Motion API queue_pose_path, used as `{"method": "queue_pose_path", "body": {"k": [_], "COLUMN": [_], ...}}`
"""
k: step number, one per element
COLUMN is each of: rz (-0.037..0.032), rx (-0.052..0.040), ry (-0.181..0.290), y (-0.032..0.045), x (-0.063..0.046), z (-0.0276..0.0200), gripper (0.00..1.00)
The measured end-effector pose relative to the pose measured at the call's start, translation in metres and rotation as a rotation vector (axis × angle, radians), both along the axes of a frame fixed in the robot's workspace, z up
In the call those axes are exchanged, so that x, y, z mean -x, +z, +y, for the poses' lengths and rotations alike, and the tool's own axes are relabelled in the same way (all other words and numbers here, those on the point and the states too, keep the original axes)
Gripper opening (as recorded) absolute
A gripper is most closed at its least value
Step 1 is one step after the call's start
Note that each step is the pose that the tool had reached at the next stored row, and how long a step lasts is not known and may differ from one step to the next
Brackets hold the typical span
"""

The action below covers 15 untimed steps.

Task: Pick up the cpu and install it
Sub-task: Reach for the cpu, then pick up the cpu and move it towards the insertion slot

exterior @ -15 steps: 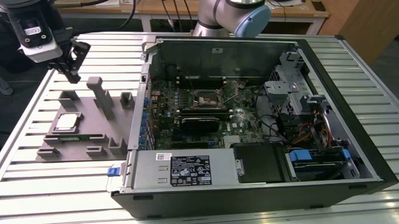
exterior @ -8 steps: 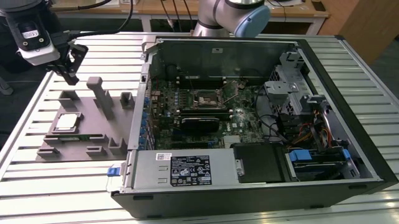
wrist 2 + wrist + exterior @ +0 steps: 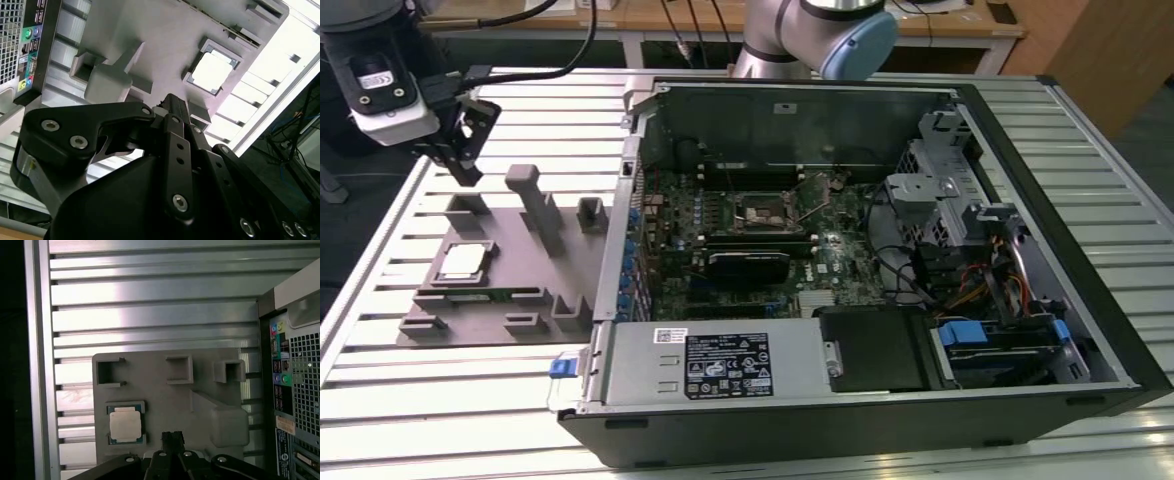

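The gripper [image 3: 464, 170], its fingers pressed together, hangs over the grey fixture plate [image 3: 520, 268], where the cpu [image 3: 463, 262] lies flat in its recess (silver top up), beside the open computer case [image 3: 787, 125].

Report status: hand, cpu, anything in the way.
Hand shut, empty, hovering by the grey fixture. Cpu lying flat in its fixture pocket, not gripped. Nothing covering the cpu.
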<state>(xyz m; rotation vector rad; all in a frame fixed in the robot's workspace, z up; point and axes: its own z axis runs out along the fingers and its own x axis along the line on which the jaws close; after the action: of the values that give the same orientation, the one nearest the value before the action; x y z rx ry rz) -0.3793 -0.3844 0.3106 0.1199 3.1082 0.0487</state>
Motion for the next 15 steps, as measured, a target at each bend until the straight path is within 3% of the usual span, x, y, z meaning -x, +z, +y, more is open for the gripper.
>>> {"method": "queue_pose_path", "body": {"k": [15], "rz": [-0.0001], "rx": [-0.0001], "ry": [0.0], "y": [-0.0021], "x": [0.0061], "z": [0.0], "gripper": [0.11]}}
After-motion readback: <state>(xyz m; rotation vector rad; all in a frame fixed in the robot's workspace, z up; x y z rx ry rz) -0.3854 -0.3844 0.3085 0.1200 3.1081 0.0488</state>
